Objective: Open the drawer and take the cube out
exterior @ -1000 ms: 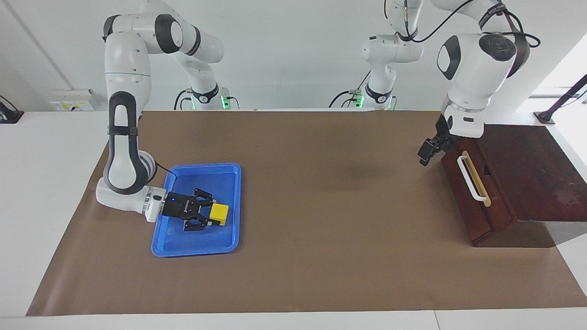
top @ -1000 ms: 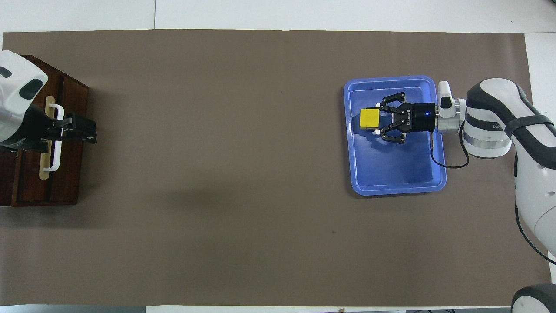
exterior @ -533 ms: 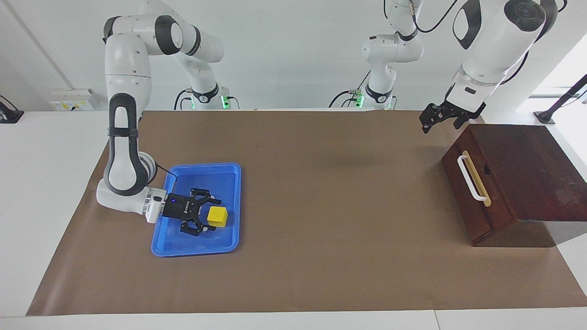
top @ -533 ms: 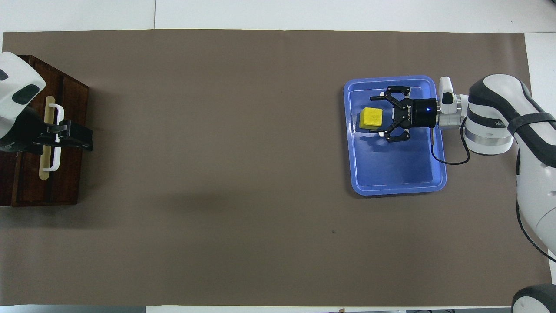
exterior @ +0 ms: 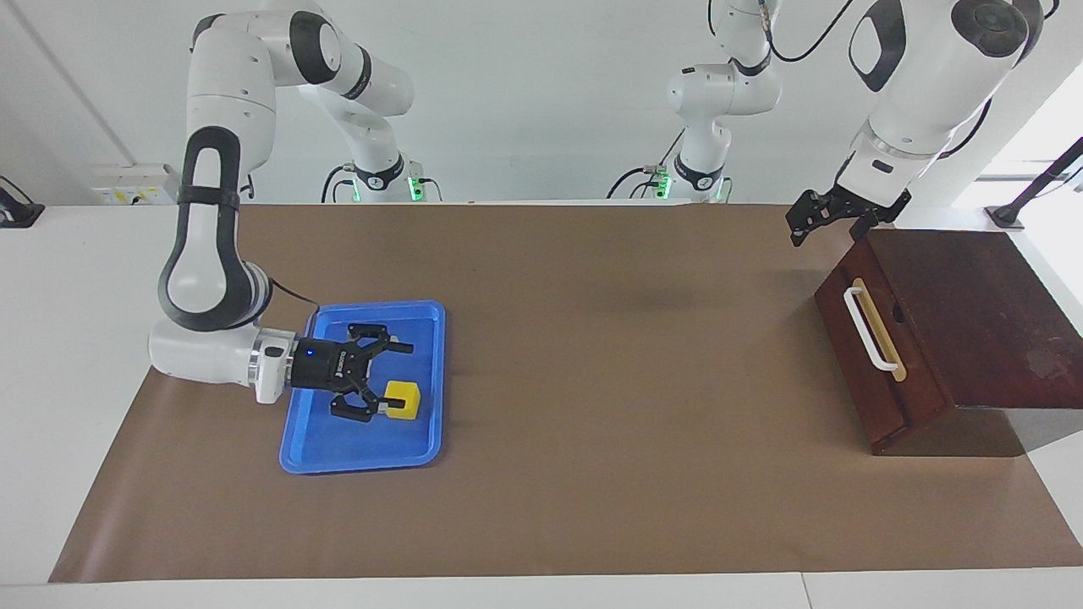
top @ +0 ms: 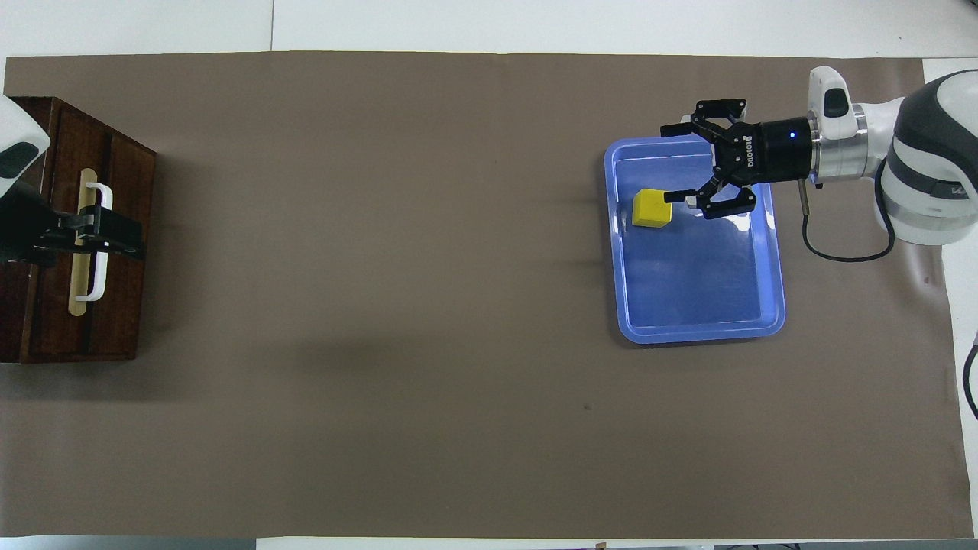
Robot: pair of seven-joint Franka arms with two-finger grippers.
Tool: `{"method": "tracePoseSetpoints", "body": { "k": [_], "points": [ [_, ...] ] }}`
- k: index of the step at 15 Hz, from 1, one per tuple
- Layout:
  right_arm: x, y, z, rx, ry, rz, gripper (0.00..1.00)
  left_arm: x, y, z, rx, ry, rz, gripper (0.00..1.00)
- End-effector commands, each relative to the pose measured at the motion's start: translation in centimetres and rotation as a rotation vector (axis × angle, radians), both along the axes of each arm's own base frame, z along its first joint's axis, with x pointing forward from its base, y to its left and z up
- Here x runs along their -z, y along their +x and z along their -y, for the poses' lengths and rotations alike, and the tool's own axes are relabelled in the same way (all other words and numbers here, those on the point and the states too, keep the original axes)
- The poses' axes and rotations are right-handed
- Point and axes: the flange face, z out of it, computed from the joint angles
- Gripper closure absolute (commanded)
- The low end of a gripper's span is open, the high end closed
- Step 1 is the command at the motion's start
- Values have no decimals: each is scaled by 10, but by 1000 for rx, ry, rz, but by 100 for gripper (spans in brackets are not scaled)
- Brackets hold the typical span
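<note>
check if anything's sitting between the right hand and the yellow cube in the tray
Nothing visible does. The cube lies alone on the floor of the blue tray, and the right hand hangs open over the tray, with no other object between them.

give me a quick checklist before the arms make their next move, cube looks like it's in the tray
1. Cube rests in the blue tray: ok.
2. Right gripper open and holding nothing: ok. Fingertip contact with the cube: cannot tell.
3. Right gripper raised enough to pull away without nudging the cube: cannot tell.
4. Left gripper open, empty, up in the air over the box's handle side, off the white handle: ok.
5. Drawer pushed in, front about flush with the box: ok.
6. Brown mat between tray and drawer free of objects: ok.
</note>
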Motion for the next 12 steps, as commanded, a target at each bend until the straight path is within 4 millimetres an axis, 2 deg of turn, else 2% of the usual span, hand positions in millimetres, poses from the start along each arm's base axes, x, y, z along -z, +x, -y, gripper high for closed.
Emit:
{"method": "tracePoseSetpoints", "body": {
  "k": [1,3,5,7,9,10,12],
  "points": [
    [-57,4,-12,19,-147,-101,0,-2,-5,-4,-8,-11,-15,0],
    [-108,-3,-21,85,-268,-177,0,-2,-4,-5,-12,-12,-4,0],
    [-142,-14,-43,139,-364,-250,0,-2,-4,-5,-11,-12,-6,0],
    [-180,-30,-42,246,-460,-314,0,-2,-4,-4,-9,-12,-6,0],
    [-219,-52,-51,377,-610,-357,0,-2,-4,-4,-11,-12,-6,0],
    [-240,-66,-49,469,-654,-404,0,-2,-4,-5,-12,-12,-6,0],
    [-265,-91,-48,591,-717,-525,0,-2,-4,-4,-11,-12,-6,0]
  ]
}}
